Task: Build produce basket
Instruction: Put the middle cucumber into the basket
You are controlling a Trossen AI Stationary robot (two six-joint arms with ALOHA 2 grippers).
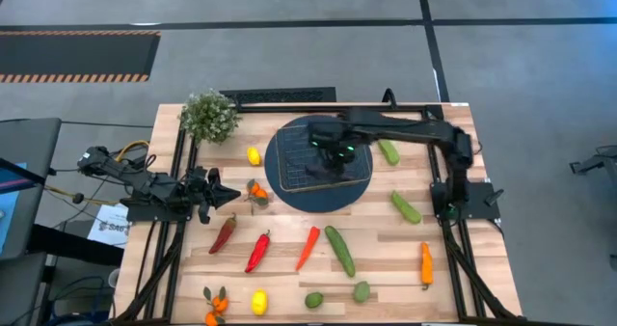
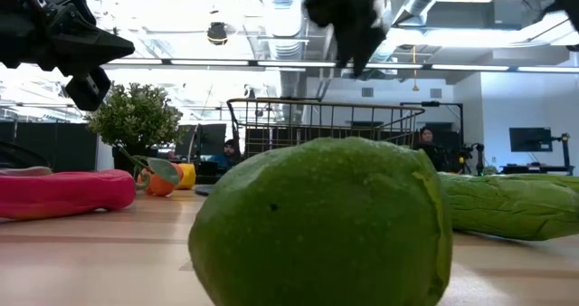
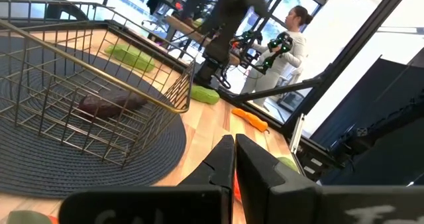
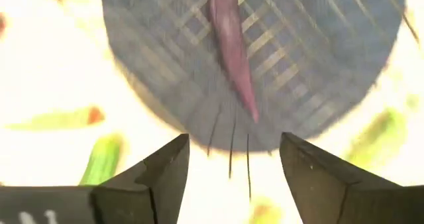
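Note:
The wire-mesh basket stands on a dark blue round disc at the table's middle. A purple eggplant lies inside it and also shows in the left wrist view. My right gripper is open and empty above the basket, fingers pointing down. My left gripper is shut and empty at the table's left, pointing toward the basket. The other produce lies loose on the table, among it a tangerine, a lemon, red peppers and a cucumber.
A bushy potted plant stands at the far left corner. Cucumbers lie right of the disc. Limes, a lemon, tangerines and an orange pepper lie along the near edge. People show in the room behind.

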